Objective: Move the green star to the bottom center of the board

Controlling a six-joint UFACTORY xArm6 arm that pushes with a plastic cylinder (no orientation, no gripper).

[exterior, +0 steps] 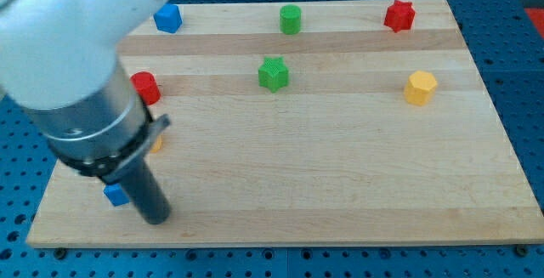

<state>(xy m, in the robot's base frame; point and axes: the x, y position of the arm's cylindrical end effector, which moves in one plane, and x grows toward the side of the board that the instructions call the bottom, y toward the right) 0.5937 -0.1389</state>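
No claw on your arm, just a rod; your tip [156, 219] sits on the worktop [340, 184] holding nothing, just right of and below a small blue block [115, 195], not clearly touching it. The green star [273, 73] lies well up-right of the tip. Relative to the star: green cylinder [291, 19] above, red star [398, 15] up-right, yellow hexagon [420, 87] right, red cylinder [145, 87] left, blue cube [167, 18] up-left, a yellow block [156, 142] mostly hidden behind the arm.
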